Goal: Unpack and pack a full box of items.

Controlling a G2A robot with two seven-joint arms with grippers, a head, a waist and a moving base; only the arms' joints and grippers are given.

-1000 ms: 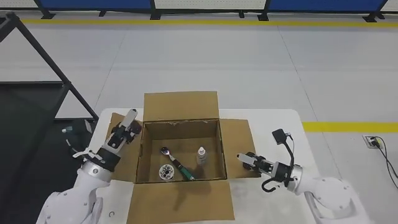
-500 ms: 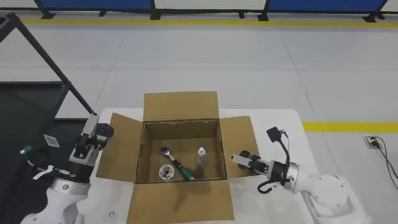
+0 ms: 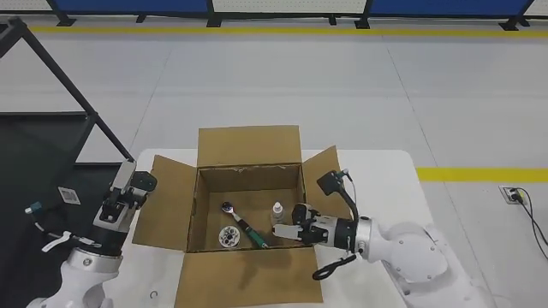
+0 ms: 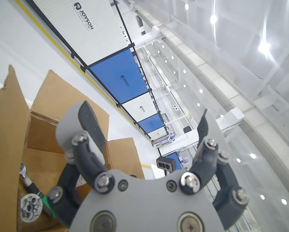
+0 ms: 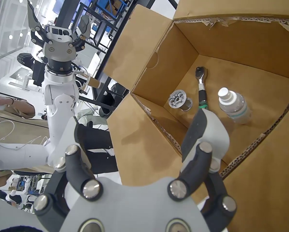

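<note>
An open cardboard box [image 3: 248, 168] stands mid-table. On its floor lie a green-handled ratchet wrench [image 3: 242, 222], a small clear bottle [image 3: 278, 214] and a round metal spool [image 3: 228, 237]. My right gripper [image 3: 282, 233] hangs open over the box's near right corner, empty. From its wrist I look down on the wrench [image 5: 201, 83], spool [image 5: 180, 100] and bottle [image 5: 233, 107] past the right gripper [image 5: 139, 131]. My left gripper [image 3: 128, 186] is outside the left flap, open, empty and pointing upward. The left gripper [image 4: 146, 119] is well away from the box wall [image 4: 14, 112].
All box flaps are spread; the near flap [image 3: 248, 278] lies flat toward me and the right flap [image 3: 321, 167] tilts up. The white table [image 3: 377, 162] is bare right of the box. A black metal frame [image 3: 51, 94] stands off the table's left side.
My right gripper has moved left from beside the right flap to over the box's near right corner, and that flap has tipped up. My left arm drew back from the left flap.
</note>
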